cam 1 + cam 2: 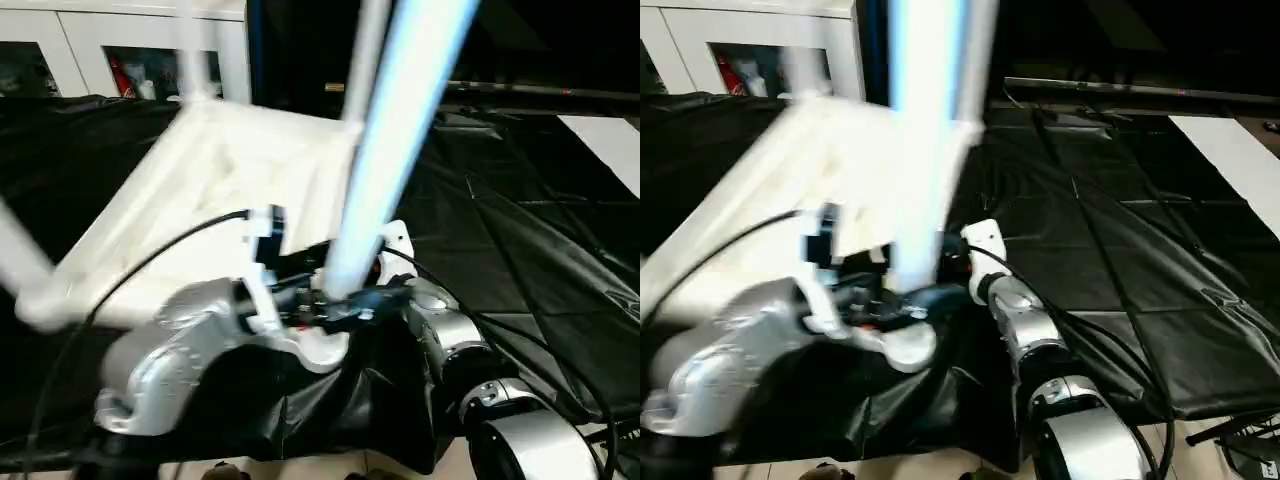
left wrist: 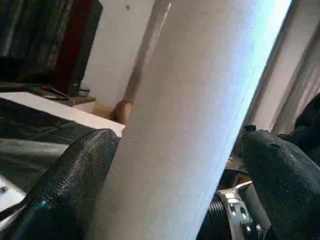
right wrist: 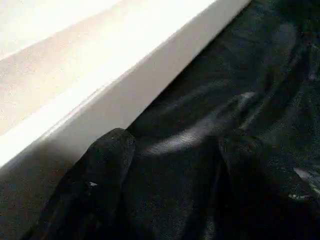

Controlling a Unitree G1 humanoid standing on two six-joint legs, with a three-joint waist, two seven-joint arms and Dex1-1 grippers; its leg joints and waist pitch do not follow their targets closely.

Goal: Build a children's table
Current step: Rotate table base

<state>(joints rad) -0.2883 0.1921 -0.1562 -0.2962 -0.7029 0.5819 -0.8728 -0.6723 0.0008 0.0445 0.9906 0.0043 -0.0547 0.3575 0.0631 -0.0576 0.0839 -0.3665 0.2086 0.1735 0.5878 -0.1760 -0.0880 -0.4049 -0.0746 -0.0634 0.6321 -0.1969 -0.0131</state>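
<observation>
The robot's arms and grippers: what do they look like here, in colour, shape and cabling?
Both forearms are rounded, glossy silver shells: the left forearm is bulbous, the right forearm is built of ringed cylindrical segments with dark joints. Thin black cables loop over the left arm, and more run along the right. White bracket pieces sit at the wrists. The left gripper has two thick black fingers with a finely textured, rubbery surface.

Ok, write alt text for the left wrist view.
A thick white table leg runs slantwise between the left gripper, one black finger on each side of it and close against it. Behind are a pale wall and black sheeting.
</observation>
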